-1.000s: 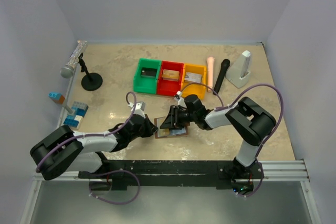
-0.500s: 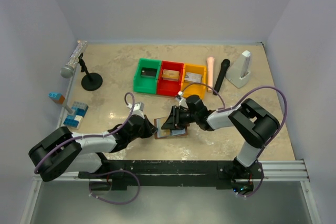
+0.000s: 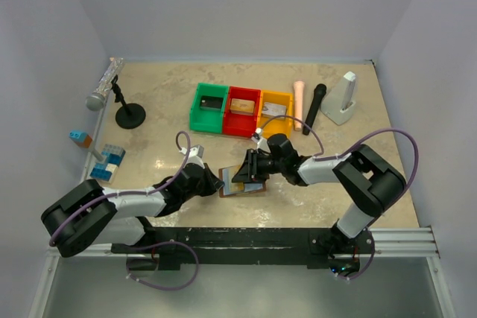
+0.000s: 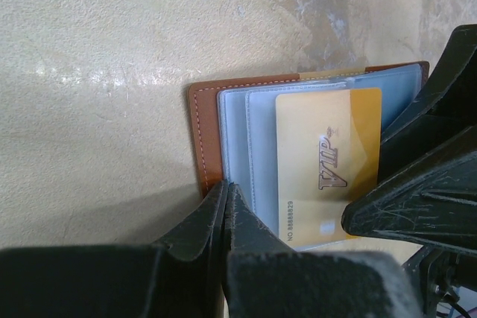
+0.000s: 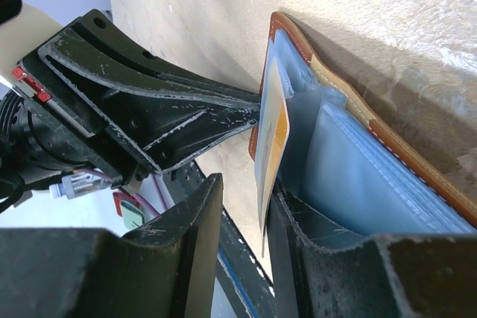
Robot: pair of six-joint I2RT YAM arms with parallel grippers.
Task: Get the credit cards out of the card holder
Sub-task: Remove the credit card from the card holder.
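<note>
Card holder [image 4: 198,132] is lying open and flat on the table [image 3: 168,109], at the near side between the two arms, with the brown cover down and the grey-blue sleeves facing up. Gold VIP card [image 4: 324,147] is lying on top of the sleeves. In the right wrist view its long edge is standing clear of them.

Right gripper [image 5: 244,193] is straddling that card edge. Its jaws are standing slightly apart: the card is resting against one finger and daylight is showing to the other, so not a closed pinch.

Left gripper [image 4: 226,195] is coming in from the opposite side with its jaws pressed together. Its tip is sitting at the holder's stitched brown edge, holding nothing.

Beyond the holder, a green bin [image 3: 198,109], a red bin [image 3: 242,129] and a yellow bin [image 3: 272,131] are sitting side by side in a row. A tan card [image 3: 240,106] is lying in the red one and a silvery card [image 3: 276,111] in the yellow one.

Right of the bins are a peach cylinder [image 3: 298,102], a black stick [image 3: 314,107] and a white-grey wedge [image 3: 343,99]. Far left, a silver microphone [image 3: 103,86] is leaning on a black stand [image 3: 130,117], with blue-and-white toy bricks [image 3: 108,161] nearer the arms.
</note>
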